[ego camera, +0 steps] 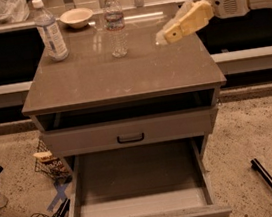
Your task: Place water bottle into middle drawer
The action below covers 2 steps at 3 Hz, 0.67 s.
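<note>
On the brown cabinet top, toward its back edge, the water bottle stood upright, white cap up. The gripper hung over the top's right rear, near the bottle's right side but apart from it; whether it was open or closed could not be told. The middle drawer stood pulled out, below the handled drawer front. A blue-labelled bottle and a bowl stood at back left.

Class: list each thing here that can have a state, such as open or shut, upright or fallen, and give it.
Water bottle: upright on the cabinet top, capped.
Large-label bottle: upright, capped.
Bowl: right way up.
Middle drawer: pulled open, nothing inside.
Drawer with handle: shut.
Gripper: over the top's right side, clear of the water bottle.
</note>
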Motion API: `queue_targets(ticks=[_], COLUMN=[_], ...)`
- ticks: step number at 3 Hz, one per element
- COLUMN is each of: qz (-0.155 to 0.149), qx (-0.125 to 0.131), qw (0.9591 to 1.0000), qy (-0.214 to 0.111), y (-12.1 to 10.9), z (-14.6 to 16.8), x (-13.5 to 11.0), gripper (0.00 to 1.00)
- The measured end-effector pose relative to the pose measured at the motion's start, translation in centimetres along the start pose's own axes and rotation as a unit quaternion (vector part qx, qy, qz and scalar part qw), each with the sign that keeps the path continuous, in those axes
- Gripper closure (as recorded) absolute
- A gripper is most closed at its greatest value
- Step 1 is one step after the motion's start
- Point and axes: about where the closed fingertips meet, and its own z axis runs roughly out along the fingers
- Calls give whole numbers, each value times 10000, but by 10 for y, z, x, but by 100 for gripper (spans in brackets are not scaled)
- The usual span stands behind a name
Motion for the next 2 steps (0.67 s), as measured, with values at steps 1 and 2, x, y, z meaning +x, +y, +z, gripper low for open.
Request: queue_targets(ticks=[1, 2], qz=[0, 327], qx=[0, -193], qw=[10000, 9991], qy=[0, 162], y=[0, -4], z=[0, 62], x=[0, 27], gripper=[0, 0])
